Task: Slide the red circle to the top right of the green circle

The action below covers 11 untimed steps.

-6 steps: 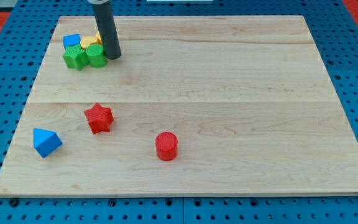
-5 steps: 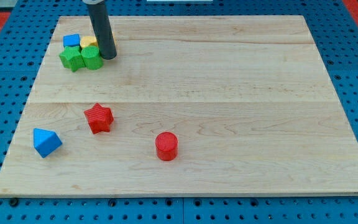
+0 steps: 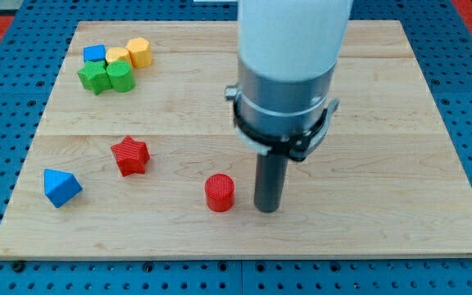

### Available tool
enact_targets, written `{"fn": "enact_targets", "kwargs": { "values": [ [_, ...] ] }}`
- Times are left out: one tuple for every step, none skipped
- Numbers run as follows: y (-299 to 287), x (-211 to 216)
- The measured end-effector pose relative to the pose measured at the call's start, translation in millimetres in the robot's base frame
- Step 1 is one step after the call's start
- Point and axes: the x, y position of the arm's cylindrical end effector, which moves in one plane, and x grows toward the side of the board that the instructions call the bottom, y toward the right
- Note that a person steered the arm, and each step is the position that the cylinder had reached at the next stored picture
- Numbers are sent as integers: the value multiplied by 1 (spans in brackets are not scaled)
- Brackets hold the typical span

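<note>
The red circle (image 3: 220, 192) lies on the wooden board (image 3: 383, 123) near the view's bottom, left of centre. My tip (image 3: 267, 208) rests on the board just to its right, a small gap apart. The green circle (image 3: 120, 76) sits in a cluster at the view's top left, touching a green star-like block (image 3: 94, 78). The arm's white and grey body rises above the tip and hides part of the board's middle.
In the top-left cluster there are also a blue block (image 3: 95, 54), a yellow block (image 3: 117, 56) and a yellow hexagon (image 3: 138, 52). A red star (image 3: 129, 155) lies left of the red circle. A blue triangular block (image 3: 61, 187) sits near the bottom left.
My tip has left the top-left cluster and now stands at the bottom centre, right of the red circle. The yellow hexagon is now uncovered. The green circle and green star have moved slightly left; the other blocks have hardly moved.
</note>
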Motion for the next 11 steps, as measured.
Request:
{"fn": "enact_targets", "kwargs": {
  "values": [
    [-43,-5],
    [-92,-18],
    [-124,-29],
    [-128,-60],
    [-121,-79],
    [-101,-81],
    [-83,-93],
    [-94,-137],
    [-101,-167],
    [-84,-167],
    [-103,-201]
  ]
}}
